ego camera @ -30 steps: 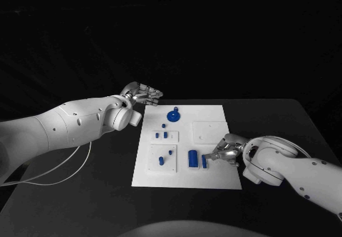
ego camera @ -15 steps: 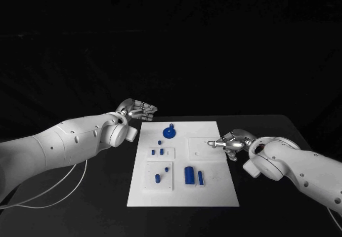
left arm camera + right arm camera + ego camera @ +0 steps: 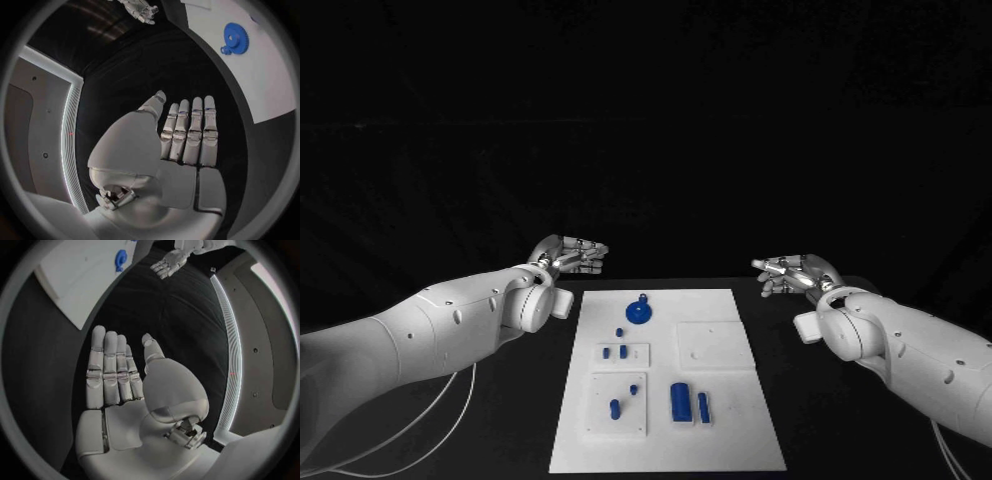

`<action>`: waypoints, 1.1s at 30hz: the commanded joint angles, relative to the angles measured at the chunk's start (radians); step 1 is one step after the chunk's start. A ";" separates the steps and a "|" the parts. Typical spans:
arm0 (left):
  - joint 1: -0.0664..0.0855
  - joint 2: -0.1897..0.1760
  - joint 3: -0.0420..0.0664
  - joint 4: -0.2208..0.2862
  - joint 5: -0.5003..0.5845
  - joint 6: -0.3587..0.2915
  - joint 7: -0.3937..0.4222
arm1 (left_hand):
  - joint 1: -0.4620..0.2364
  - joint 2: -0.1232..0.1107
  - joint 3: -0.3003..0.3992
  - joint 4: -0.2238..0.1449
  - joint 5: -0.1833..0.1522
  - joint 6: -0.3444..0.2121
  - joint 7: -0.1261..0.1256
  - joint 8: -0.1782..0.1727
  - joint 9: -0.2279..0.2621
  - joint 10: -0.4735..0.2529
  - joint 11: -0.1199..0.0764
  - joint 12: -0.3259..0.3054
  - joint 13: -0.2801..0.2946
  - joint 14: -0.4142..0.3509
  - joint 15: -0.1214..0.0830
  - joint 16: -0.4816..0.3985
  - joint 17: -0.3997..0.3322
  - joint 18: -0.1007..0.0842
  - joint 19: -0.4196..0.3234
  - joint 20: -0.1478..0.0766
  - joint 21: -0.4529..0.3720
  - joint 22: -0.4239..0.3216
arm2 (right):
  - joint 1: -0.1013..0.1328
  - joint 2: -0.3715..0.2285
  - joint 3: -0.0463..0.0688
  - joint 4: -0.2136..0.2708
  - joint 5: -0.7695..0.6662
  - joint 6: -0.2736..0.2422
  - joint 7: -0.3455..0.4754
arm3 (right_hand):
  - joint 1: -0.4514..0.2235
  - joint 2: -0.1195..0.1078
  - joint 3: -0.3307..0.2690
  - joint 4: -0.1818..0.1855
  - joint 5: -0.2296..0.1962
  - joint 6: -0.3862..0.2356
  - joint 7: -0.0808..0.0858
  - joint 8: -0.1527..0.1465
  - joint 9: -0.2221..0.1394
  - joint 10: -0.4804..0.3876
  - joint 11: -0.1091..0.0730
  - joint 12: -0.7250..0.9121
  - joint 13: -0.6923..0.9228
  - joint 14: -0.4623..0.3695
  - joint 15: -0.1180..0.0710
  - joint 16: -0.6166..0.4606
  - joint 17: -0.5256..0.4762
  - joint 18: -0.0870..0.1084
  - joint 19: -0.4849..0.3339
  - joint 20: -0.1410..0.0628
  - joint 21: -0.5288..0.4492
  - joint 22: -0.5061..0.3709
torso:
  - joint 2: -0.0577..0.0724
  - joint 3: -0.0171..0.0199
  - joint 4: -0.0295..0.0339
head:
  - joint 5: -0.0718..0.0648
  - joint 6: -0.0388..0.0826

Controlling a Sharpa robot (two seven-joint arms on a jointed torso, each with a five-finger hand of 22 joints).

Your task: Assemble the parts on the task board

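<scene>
Both hands hang flat and empty, the left hand [image 3: 571,254] and right hand [image 3: 790,272] flanking the white rectangular task board [image 3: 733,420]; next, I'd guess, comes drawing both hands back to rest beside the board.

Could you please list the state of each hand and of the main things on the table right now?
Left hand: empty, fingers straight, off the board.
Right hand: empty, fingers straight, off the board.
Task board: flat on the table, untouched.
Blue gear: lying on the board's far end.
Blue block: lying on the board, not held.
</scene>
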 commanded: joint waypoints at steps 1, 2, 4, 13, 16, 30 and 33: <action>0.000 0.012 0.002 -0.015 0.076 0.025 0.052 | -0.002 0.009 0.004 -0.010 0.005 -0.009 -0.004 0.000 -0.004 -0.014 0.003 -0.004 -0.001 -0.009 -0.002 -0.005 -0.001 -0.002 -0.001 0.003 0.000 -0.001 | 0.003 0.016 0.004 -0.039 0.178 0.036 0.144 | 0.003 0.018 0.020 -0.040 -0.033 -0.005 0.007 -0.002 -0.125 0.012 0.049 -0.187 -0.406 -0.035 0.071 -0.286 -0.311 0.013 -0.176 0.094 -0.020 -0.343 | -0.004 0.0034 0.0037 | 0.004 0.026; 0.000 0.014 0.002 -0.019 0.080 0.027 0.055 | -0.002 0.009 0.005 -0.010 0.005 -0.009 -0.005 -0.001 -0.005 -0.015 0.003 -0.004 -0.002 -0.010 -0.002 -0.005 -0.001 -0.002 -0.001 0.003 0.000 -0.001 | 0.004 0.020 0.005 -0.048 0.191 0.049 0.153 | -0.001 0.025 0.028 -0.045 -0.038 -0.006 0.007 -0.002 -0.154 -0.021 0.063 -0.188 -0.467 -0.058 0.086 -0.355 -0.386 0.016 -0.212 0.118 -0.023 -0.432 | -0.004 0.0032 0.0038 | 0.004 0.032; 0.000 0.019 0.002 -0.027 0.087 0.030 0.058 | -0.002 0.010 0.006 -0.011 0.005 -0.009 -0.005 -0.001 -0.005 -0.016 0.002 -0.004 -0.002 -0.011 -0.003 -0.005 -0.001 -0.001 -0.001 0.003 0.000 -0.001 | 0.005 0.026 0.007 -0.059 0.208 0.069 0.166 | -0.008 0.018 0.046 -0.063 -0.044 -0.008 0.006 -0.006 -0.205 -0.071 0.071 -0.191 -0.469 -0.067 0.099 -0.406 -0.569 0.053 -0.238 0.167 -0.016 -0.628 | -0.004 0.0049 0.0035 | 0.005 0.040; -0.018 0.002 0.013 0.030 0.046 -0.033 0.037 | -0.629 0.020 -0.144 -0.055 -0.123 -1.057 -0.127 -0.064 -0.068 -1.136 -0.119 -0.063 -0.059 -1.122 -0.125 -0.065 -0.066 -0.070 -1.052 -0.112 -0.077 -0.079 | 0.006 0.007 -0.017 -0.001 0.152 -0.027 0.109 | -1.262 -0.115 0.194 0.112 -0.338 -0.996 -0.129 -0.066 -0.266 -1.131 -0.067 -0.262 -0.531 -1.088 -0.038 -0.475 -0.679 -0.092 -1.185 -0.010 -0.088 -0.870 | -0.029 -0.0022 0.0264 | -0.024 0.011; -0.031 -0.010 0.023 0.073 0.050 -0.065 0.050 | -1.394 0.020 -0.144 -0.055 -0.123 -1.057 -0.127 -0.064 -0.068 -1.136 -0.119 -0.063 -0.059 -1.122 -0.125 -0.065 -0.066 -0.070 -1.052 -0.112 -0.077 -0.079 | 0.009 -0.005 -0.035 0.042 0.179 -0.060 0.128 | -1.262 -0.115 0.194 0.112 -0.338 -0.996 -0.129 -0.066 -0.266 -1.131 -0.067 -0.262 -0.531 -1.088 -0.038 -0.475 -0.679 -0.092 -1.185 -0.010 -0.088 -0.870 | -0.049 -0.0059 0.0443 | -0.044 -0.004; -0.164 -0.125 0.118 0.488 0.092 -0.369 0.179 | -1.394 0.020 -0.144 -0.055 -0.123 -1.057 -0.127 -0.064 -0.068 -1.136 -0.119 -0.063 -0.059 -1.122 -0.125 -0.065 -0.066 -0.070 -1.052 -0.112 -0.077 -0.079 | 0.034 -0.124 -0.217 0.469 0.451 -0.391 0.322 | -1.262 -0.115 0.194 0.112 -0.338 -0.996 -0.129 -0.066 -0.266 -1.131 -0.067 -0.262 -0.531 -1.088 -0.038 -0.475 -0.679 -0.092 -1.185 -0.010 -0.088 -0.870 | -0.079 -0.0117 0.0719 | -0.076 -0.027; -0.184 -0.142 0.132 0.551 0.098 -0.415 0.198 | -1.394 0.020 -0.144 -0.055 -0.123 -1.057 -0.127 -0.064 -0.068 -1.136 -0.119 -0.063 -0.059 -1.122 -0.125 -0.065 -0.066 -0.070 -1.052 -0.112 -0.077 -0.079 | 0.038 -0.145 -0.249 0.543 0.497 -0.447 0.355 | -1.262 -0.115 0.194 0.112 -0.338 -0.996 -0.129 -0.066 -0.266 -1.131 -0.067 -0.262 -0.531 -1.088 -0.038 -0.475 -0.679 -0.092 -1.185 -0.010 -0.088 -0.870 | -0.079 -0.0117 0.0719 | -0.076 -0.027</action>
